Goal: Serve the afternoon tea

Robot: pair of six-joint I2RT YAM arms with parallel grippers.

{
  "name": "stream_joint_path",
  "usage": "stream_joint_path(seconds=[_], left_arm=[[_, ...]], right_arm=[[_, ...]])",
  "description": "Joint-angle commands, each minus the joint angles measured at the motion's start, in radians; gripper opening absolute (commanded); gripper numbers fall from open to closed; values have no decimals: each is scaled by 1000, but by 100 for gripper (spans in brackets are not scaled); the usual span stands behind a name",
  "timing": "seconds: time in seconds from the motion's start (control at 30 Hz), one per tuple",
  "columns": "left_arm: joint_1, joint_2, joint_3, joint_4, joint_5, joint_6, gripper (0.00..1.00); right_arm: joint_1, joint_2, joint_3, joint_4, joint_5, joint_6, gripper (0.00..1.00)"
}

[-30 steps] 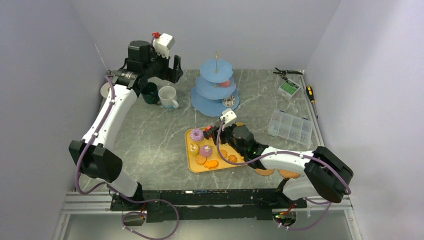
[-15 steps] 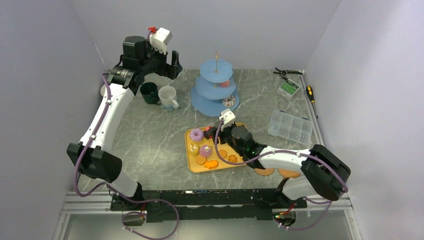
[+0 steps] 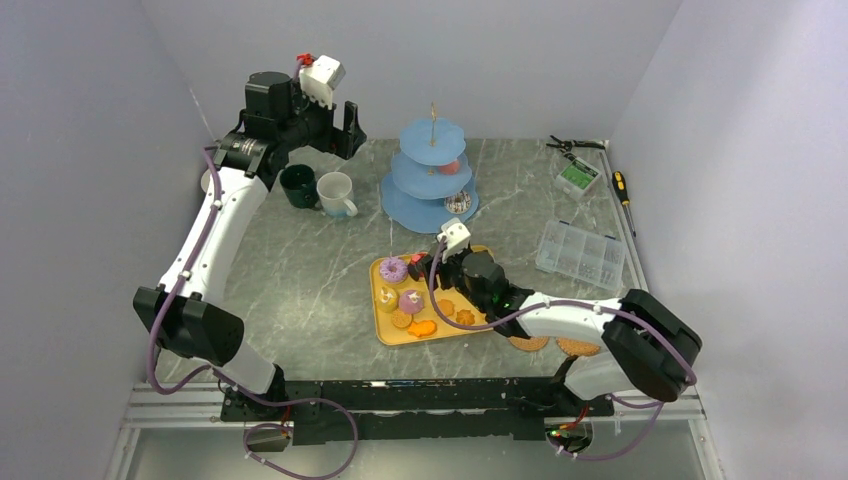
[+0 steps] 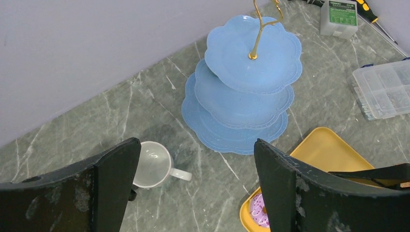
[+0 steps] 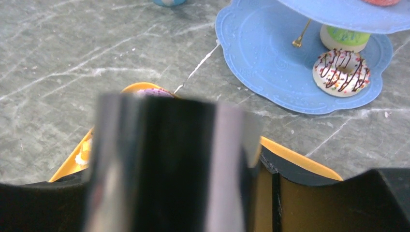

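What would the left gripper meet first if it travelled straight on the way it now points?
Probably the bare table between the white mug and the three-tier stand: the open left gripper frames that gap. Depth is unclear, so the stand's bottom rim could come first.

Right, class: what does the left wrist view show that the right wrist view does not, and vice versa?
Only the left wrist view: the inside of the white mug, the clear organiser box and the green-labelled box. Only the right wrist view: a white chocolate-striped doughnut on the bottom tier of the light-blue stand, a green cupcake behind it, and a blurred black tool close to the lens. Both: that stand, the yellow tray and the marble table.
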Motion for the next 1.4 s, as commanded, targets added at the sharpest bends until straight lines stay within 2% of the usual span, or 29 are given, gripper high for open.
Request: stream_joint_path(seconds=[0.0, 0.17, 0.27, 0.43, 0.67, 0.9, 1.07, 1.37], left_arm=[[4, -46, 21, 26, 26, 7, 93], [3, -49, 17, 30, 24, 12, 93], [3, -51, 12, 29, 24, 14, 93], [3, -52, 12, 23, 23, 18, 93], [3, -55, 12, 25, 22, 21, 93], [3, -55, 11, 27, 15, 34, 93], [3, -56, 11, 27, 13, 40, 93], [4, -54, 1, 32, 12, 45, 93]], right_arm=[[-3, 32, 37, 59, -17, 21, 67], [-9, 69, 38, 80, -30, 28, 66], [-13, 79, 46, 95, -31, 19, 62], [-14, 10, 63, 73, -9, -26, 52], [-80, -53, 95, 46, -11, -77, 49], [-193, 35, 162, 59, -90, -74, 49], [-230, 116, 210, 81, -126, -75, 48], [-247, 257, 248, 218, -82, -86, 48]])
